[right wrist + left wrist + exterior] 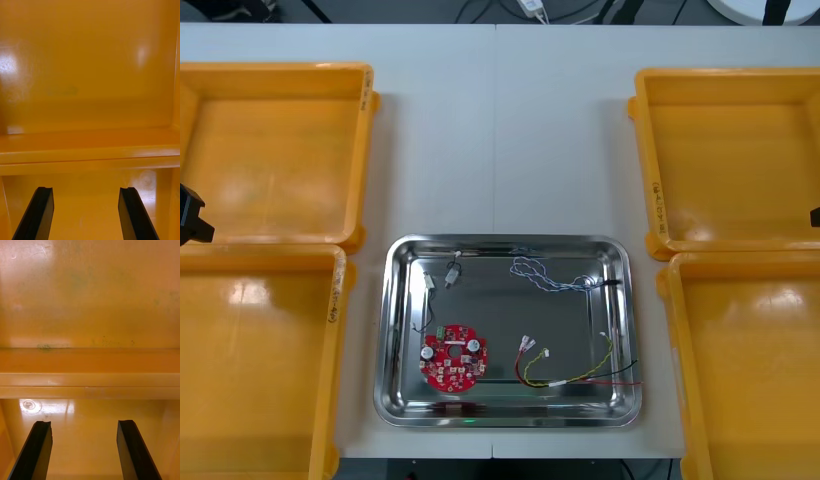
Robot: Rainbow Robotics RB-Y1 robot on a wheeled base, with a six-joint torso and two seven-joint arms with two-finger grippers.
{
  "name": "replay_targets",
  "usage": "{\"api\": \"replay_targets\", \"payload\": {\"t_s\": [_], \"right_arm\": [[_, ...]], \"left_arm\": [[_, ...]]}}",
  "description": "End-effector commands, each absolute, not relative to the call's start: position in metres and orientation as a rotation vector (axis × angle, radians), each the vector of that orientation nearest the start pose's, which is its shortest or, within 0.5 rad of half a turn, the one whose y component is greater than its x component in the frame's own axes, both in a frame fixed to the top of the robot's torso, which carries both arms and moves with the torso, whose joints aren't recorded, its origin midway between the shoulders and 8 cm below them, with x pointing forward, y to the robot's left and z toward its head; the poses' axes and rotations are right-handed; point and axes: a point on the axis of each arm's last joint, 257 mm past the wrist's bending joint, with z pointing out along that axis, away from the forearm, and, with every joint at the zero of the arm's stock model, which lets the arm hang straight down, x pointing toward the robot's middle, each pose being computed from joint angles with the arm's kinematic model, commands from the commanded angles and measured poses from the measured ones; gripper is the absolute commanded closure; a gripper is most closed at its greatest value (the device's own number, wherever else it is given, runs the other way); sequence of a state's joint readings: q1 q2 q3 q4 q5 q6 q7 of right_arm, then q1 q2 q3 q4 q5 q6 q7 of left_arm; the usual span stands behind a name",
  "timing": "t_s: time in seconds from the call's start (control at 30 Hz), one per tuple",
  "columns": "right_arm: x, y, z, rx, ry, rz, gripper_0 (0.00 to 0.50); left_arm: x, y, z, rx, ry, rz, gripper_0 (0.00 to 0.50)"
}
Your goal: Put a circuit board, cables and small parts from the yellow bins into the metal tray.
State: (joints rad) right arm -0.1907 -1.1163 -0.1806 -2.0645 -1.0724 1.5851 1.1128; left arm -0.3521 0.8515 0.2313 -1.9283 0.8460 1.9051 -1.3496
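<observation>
The shiny metal tray [620, 330] sits mid-table and holds a round red circuit board [451, 360], a twisted blue and white cable [545, 274], a red and yellow cable [580, 375], a black cable [595, 300] and small metal parts [452, 272]. My left gripper [84, 450] is open over the rims between the two left yellow bins [90, 382], with nothing between its fingers. A bit of the left arm [192, 215] pokes in at the far left edge. My right gripper [86, 213] is open above the right yellow bins [90, 153], holding nothing.
Four yellow bins flank the tray: far left [365, 150], near left [335, 330], far right [645, 150], near right [675, 340]. All look bare inside. Bare table [500, 140] lies between the bins beyond the tray.
</observation>
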Motion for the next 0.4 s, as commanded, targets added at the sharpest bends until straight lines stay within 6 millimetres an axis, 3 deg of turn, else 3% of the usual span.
{"api": "replay_targets", "payload": {"t_s": [0.03,0.4], "right_arm": [[0.4179,-0.3862,-0.112,-0.005,2.549,0.004,0.0],[0.4179,-0.3862,-0.112,-0.005,2.549,0.004,0.0]], "left_arm": [[0.4129,0.3998,-0.1439,0.09,2.705,0.074,0.0],[0.4129,0.3998,-0.1439,0.09,2.705,0.074,0.0]]}}
